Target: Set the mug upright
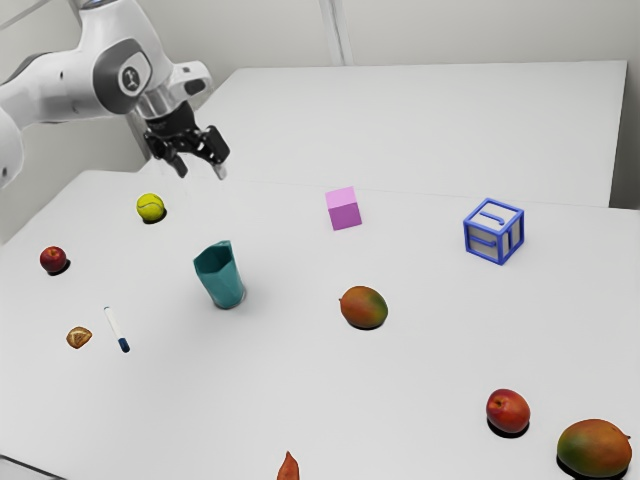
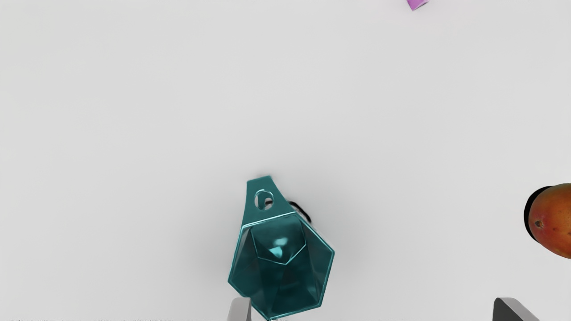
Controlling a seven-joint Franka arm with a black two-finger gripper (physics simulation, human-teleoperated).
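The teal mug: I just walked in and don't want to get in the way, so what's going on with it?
A robot arm has its gripper open above the table, and it is holding nothing. The job is to set the mug upright. The mug is on the table with its mouth facing up, though I can't tell whether it stands quite straight or leans a little.

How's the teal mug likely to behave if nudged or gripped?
Probably stiff: the mug has crisp flat facets and sharp edges, no sag. It may slip a bit, as the inside has glossy highlights. A high push could tip it, since it's taller than wide and narrows toward its base; flat sides should make it less apt to roll.
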